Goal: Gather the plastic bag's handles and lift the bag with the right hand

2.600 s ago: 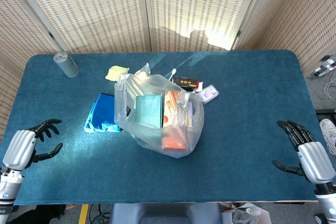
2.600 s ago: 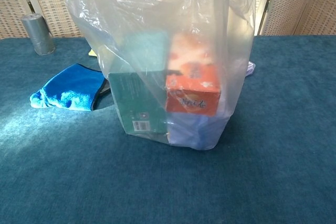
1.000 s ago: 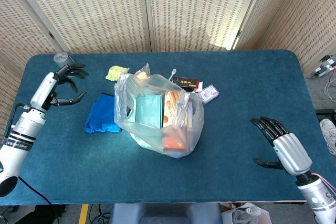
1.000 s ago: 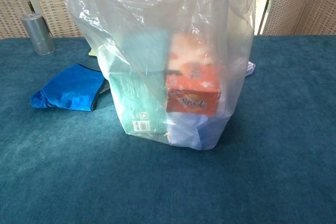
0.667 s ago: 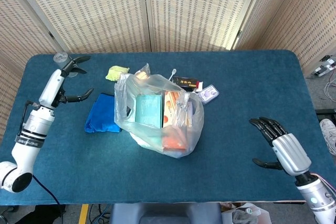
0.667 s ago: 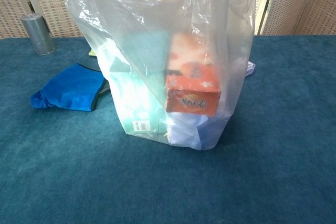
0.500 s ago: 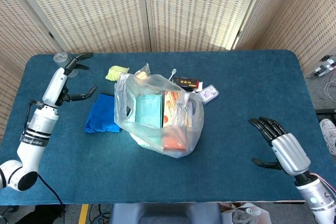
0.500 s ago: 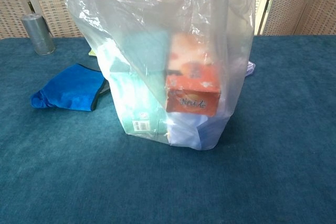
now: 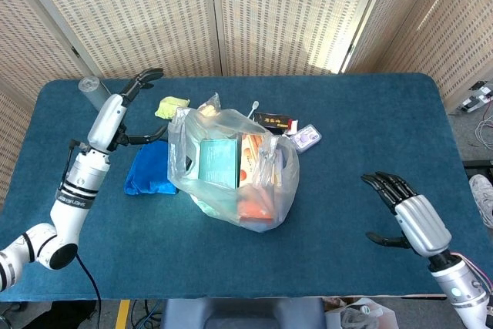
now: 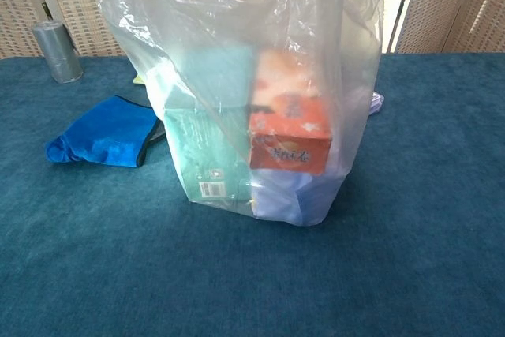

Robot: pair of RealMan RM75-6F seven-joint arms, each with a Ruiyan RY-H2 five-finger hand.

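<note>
A clear plastic bag (image 9: 231, 167) (image 10: 245, 92) stands in the middle of the blue table, holding a green box (image 9: 218, 162) (image 10: 211, 155) and an orange box (image 9: 254, 175) (image 10: 290, 128). Its handles (image 9: 187, 117) stick up loose at the top. My left hand (image 9: 127, 109) is raised and open, left of the bag, above the blue cloth (image 9: 148, 169). My right hand (image 9: 404, 209) is open near the table's front right edge, far from the bag. Neither hand shows in the chest view.
A blue cloth (image 10: 106, 132) lies just left of the bag. A grey can (image 9: 92, 88) (image 10: 57, 51) stands at the back left. A yellow item (image 9: 171, 105), a dark packet (image 9: 275, 122) and a small pouch (image 9: 306, 139) lie behind the bag.
My left hand has risen from the front left edge and swung in toward the bag's left side. My right hand has crept slightly inward. The bag has not moved.
</note>
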